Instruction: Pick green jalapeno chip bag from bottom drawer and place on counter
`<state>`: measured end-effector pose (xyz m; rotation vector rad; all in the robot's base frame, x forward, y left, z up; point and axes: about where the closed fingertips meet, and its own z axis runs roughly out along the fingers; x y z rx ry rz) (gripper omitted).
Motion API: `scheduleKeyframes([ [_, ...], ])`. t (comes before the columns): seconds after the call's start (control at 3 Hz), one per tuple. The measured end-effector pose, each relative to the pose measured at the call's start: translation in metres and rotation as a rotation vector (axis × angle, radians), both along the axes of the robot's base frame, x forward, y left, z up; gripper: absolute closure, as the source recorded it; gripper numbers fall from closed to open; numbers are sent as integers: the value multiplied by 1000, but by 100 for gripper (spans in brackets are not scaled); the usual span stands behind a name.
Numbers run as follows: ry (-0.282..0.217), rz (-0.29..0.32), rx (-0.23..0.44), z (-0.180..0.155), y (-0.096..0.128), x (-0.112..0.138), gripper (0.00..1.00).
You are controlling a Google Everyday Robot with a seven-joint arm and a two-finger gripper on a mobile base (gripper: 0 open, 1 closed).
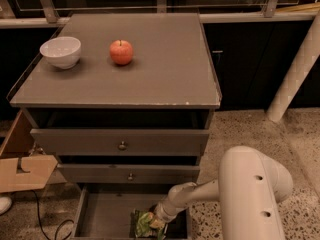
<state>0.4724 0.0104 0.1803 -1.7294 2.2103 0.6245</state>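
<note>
The green jalapeno chip bag [143, 223] is held by my gripper, just lifted in the open bottom drawer [102, 215], at its right side near the bottom edge of the camera view. My gripper [156, 222] reaches down into the drawer from the right on a white arm and holds the bag at its right side. The counter [165, 69] is the grey top of the cabinet above.
A white bowl [60, 52] and a red apple [121, 52] stand on the counter's left half. Two shut drawers with round knobs [122, 145] sit above the open one. A cardboard piece [22, 171] and a cable lie at the left. A white post [295, 74] stands at the right.
</note>
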Motion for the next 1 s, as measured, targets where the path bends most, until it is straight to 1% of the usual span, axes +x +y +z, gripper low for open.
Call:
scheduleKeyframes([
  [0.33, -4, 1, -9, 2, 2, 1, 100],
  [0.67, -17, -1, -22, 25, -9, -5, 100],
  [1.0, -56, -6, -21, 58, -26, -14, 100],
])
